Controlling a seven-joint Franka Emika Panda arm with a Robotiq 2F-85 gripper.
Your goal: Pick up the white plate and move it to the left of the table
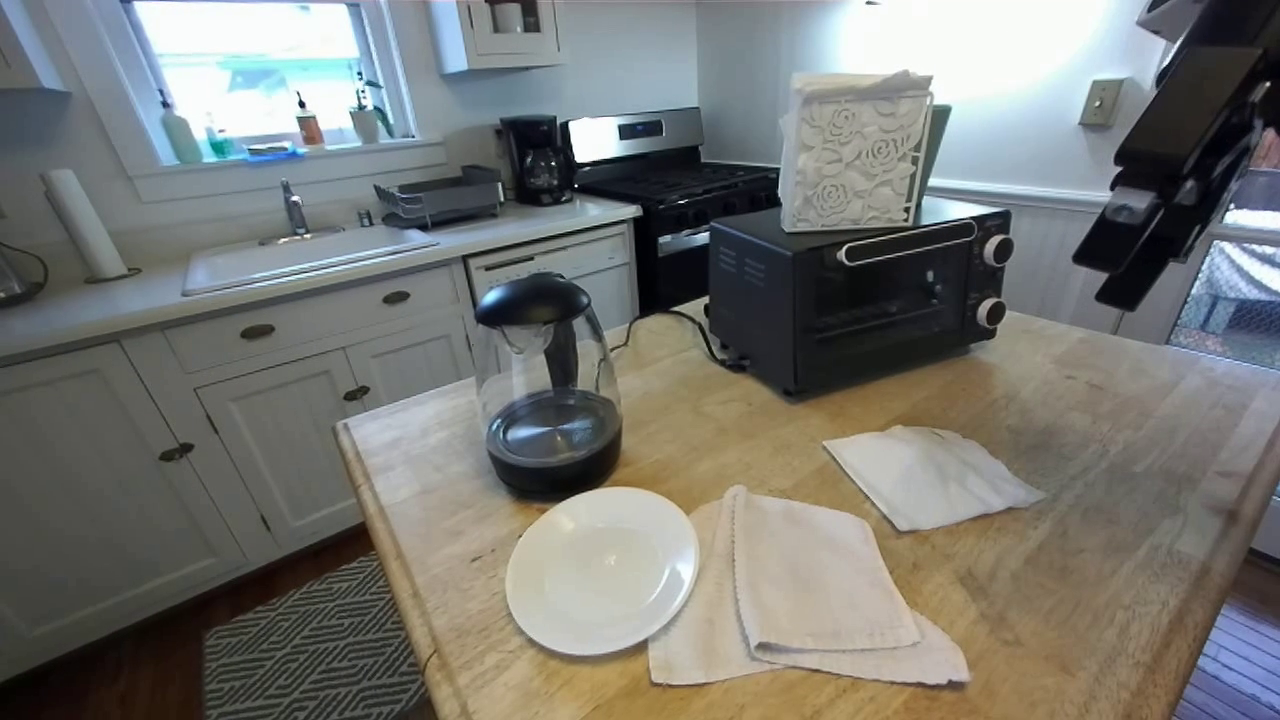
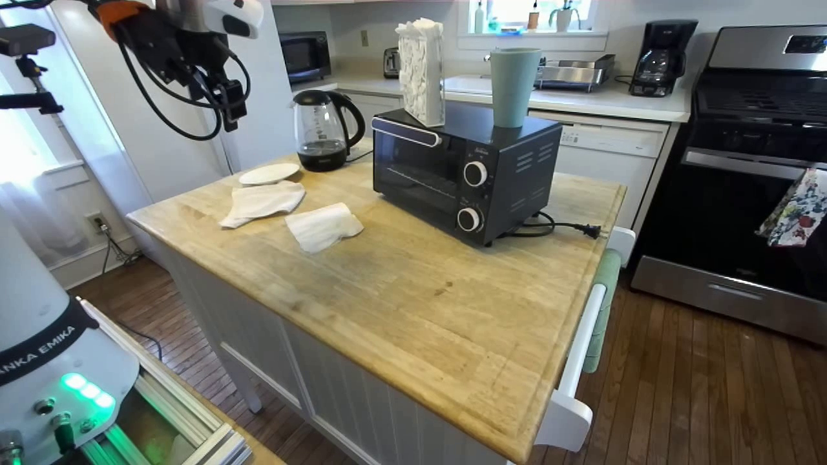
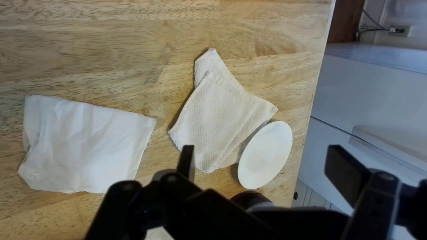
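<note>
The white plate (image 1: 603, 570) lies flat on the light-wood table (image 1: 1110, 420), close to the table's edge. It also shows in an exterior view (image 2: 269, 174) and in the wrist view (image 3: 265, 155). Its rim meets or slightly overlaps the edge of a folded off-white cloth (image 1: 820, 580). My gripper (image 3: 265, 163) is open and empty, its two black fingers wide apart in the wrist view. The plate shows between them but well below. In both exterior views the gripper (image 1: 1110, 275) hangs high above the table, apart from everything; it is dark there (image 2: 234, 110).
A glass kettle (image 1: 550, 420) with a black base stands right beside the plate. A thin white napkin (image 1: 930, 478) lies past the cloth. A black toaster oven (image 2: 465, 174) carries a white napkin holder (image 2: 421, 71) and a pale green cup (image 2: 512, 87). Its cord (image 2: 549, 226) lies on the table.
</note>
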